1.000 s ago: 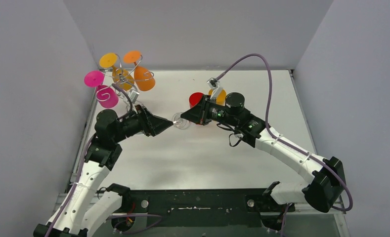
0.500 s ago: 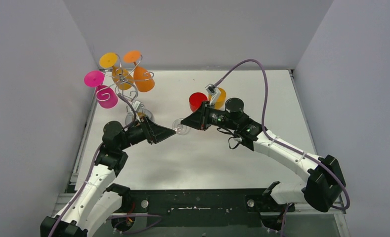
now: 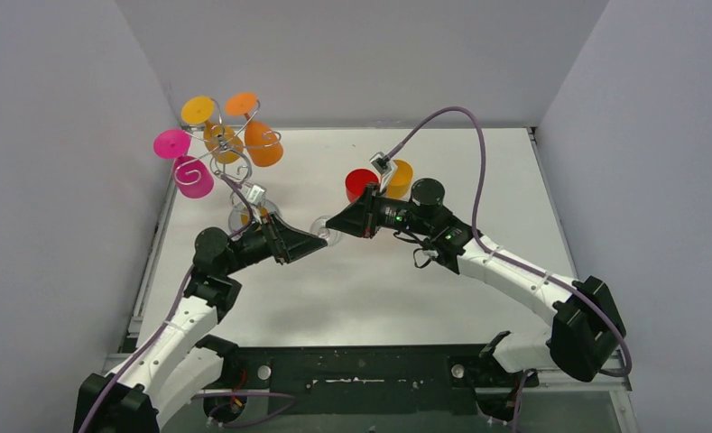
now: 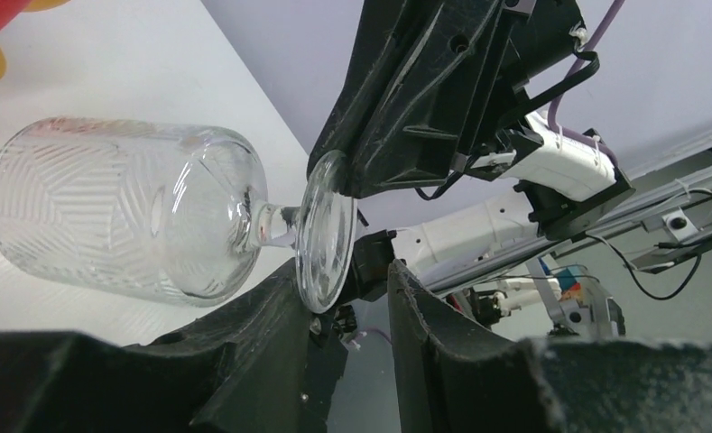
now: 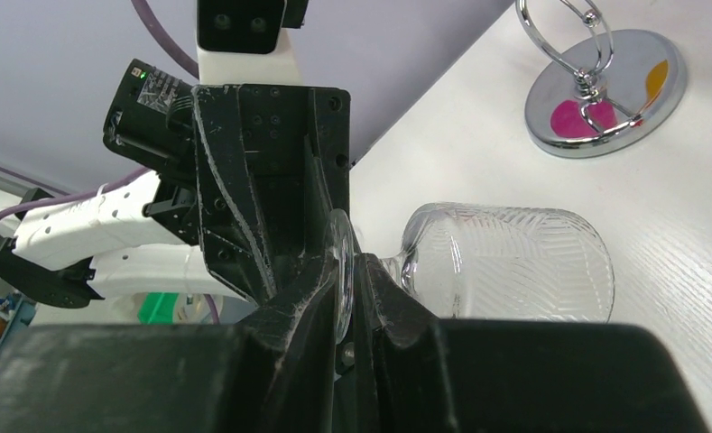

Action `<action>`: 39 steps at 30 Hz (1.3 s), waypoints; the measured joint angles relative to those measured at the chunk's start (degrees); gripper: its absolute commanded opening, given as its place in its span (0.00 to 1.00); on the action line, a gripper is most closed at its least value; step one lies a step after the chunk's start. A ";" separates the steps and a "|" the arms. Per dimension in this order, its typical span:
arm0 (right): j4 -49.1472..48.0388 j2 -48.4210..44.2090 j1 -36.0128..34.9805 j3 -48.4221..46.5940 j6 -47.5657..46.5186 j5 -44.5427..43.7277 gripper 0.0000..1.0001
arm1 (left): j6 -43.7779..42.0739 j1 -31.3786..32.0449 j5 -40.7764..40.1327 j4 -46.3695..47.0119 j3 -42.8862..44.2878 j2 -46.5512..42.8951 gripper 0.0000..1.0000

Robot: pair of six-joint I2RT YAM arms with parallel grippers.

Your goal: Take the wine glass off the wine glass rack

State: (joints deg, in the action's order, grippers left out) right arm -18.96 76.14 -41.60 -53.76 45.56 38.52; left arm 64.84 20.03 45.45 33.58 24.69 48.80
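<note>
At mid-frame of the top view: clear wine glass (image 3: 328,233) upside down, bowl low over the white desk (image 3: 478,171). Right gripper (image 5: 347,271) jaws pinching its round foot. Left gripper (image 4: 343,284) jaws spread, foot's rim between them. Wine glass rack (image 5: 605,99) base upper right of right wrist view, apart from the glass.

Bright, even, diffuse light fills all three views, leaving only faint soft shadows on the white table (image 3: 379,289). The left fingers (image 4: 244,361) fill the lower frame as dark, grainy blur, while the wine glass (image 4: 126,212) just above them is sharp, its ribs catching soft highlights. The right fingers (image 5: 289,307) read near-black; beyond them the wine glass rack (image 5: 641,108) mirrors pink and orange in its polished base.
</note>
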 measured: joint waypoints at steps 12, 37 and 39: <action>-2.82 1.53 0.07 0.00 0.11 2.38 0.00 | 0.17 1.31 -1.05 0.50 0.00 1.86 0.13; -6.51 1.33 1.14 2.14 0.39 6.49 0.58 | -15.56 6.84 -1.49 -11.41 1.51 0.35 0.00; -6.40 1.07 1.49 2.14 0.48 6.49 0.63 | -18.18 7.76 -1.57 -13.16 1.51 -0.26 0.00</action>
State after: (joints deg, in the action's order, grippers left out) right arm -25.36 77.21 -40.12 -51.62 46.04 45.01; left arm 46.65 27.79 43.88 20.43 26.20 48.53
